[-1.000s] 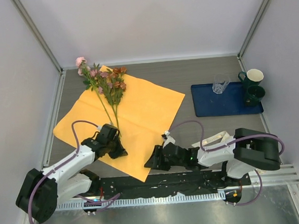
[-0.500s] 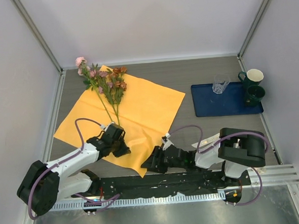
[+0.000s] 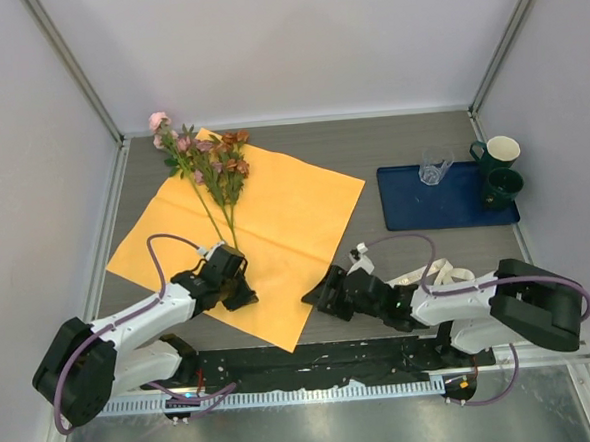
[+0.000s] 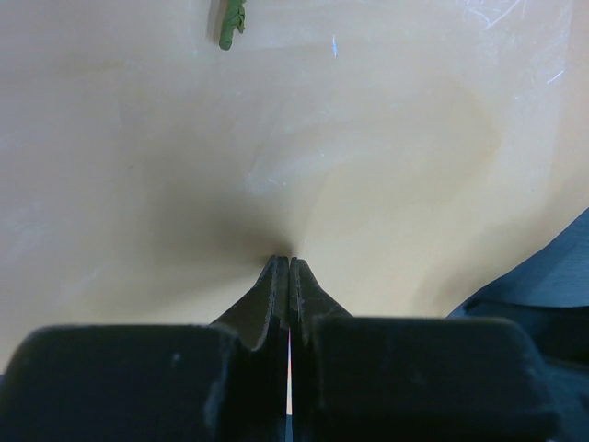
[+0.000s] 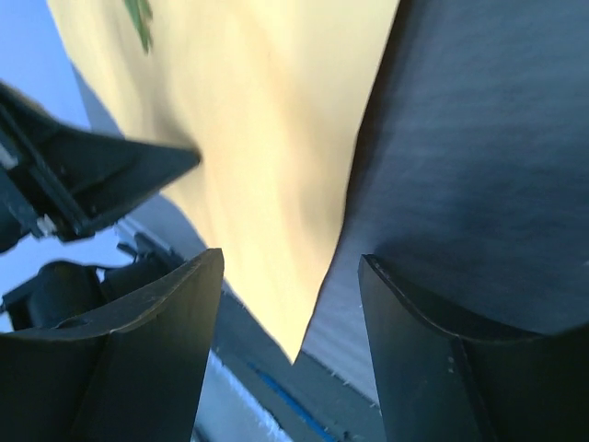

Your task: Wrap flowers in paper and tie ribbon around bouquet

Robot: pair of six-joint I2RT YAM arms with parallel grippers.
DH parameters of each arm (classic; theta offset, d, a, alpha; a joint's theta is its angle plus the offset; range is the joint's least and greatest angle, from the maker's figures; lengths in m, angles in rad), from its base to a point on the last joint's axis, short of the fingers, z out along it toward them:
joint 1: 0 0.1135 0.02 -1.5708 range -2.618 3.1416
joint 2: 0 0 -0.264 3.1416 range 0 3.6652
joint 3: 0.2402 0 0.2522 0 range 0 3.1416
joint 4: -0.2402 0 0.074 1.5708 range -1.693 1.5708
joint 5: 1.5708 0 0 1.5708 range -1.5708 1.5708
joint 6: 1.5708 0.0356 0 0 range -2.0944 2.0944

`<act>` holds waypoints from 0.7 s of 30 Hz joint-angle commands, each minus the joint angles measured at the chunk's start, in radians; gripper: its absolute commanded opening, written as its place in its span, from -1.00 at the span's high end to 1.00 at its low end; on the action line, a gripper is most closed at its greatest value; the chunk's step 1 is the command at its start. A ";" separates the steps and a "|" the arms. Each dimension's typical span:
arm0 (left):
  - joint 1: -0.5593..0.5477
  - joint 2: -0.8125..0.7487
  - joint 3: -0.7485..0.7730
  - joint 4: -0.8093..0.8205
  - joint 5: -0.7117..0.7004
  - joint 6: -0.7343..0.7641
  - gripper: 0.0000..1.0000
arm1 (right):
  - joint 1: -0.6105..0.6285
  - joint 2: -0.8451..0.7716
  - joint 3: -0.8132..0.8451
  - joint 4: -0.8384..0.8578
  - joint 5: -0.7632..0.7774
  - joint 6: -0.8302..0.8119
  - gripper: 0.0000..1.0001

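The left arm reaches low and forward from its base; its left end effector point(image 3: 237, 283) rests on the near-left part of the paper point(image 3: 285, 217); the 2 jaws are fully closed, tips against the sheet, which puckers around them point(image 4: 288, 262). Whether a fold is pinched cannot be told. The flowers point(image 3: 208, 161) lie on the far-left corner of the paper; their stem ends point(image 4: 229, 25) stop just short of this end effector.

The right arm lies low and points left; its right end effector point(image 3: 324, 291) hovers over the paper's right edge with jaws apart and nothing between them; the paper's near corner point(image 5: 304, 341) lies just beside its fingertips.
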 commanded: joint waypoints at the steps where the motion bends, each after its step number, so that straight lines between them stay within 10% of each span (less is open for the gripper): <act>1: -0.001 0.021 -0.035 -0.067 -0.068 0.018 1.00 | -0.108 -0.064 -0.014 -0.129 0.026 -0.163 -0.35; 10: -0.003 0.021 -0.024 -0.075 -0.066 0.018 1.00 | -0.258 0.019 0.047 -0.067 -0.069 -0.288 -0.35; 21: -0.003 -0.007 -0.018 -0.095 -0.069 0.016 1.00 | -0.166 0.179 0.056 0.202 -0.215 -0.228 -0.28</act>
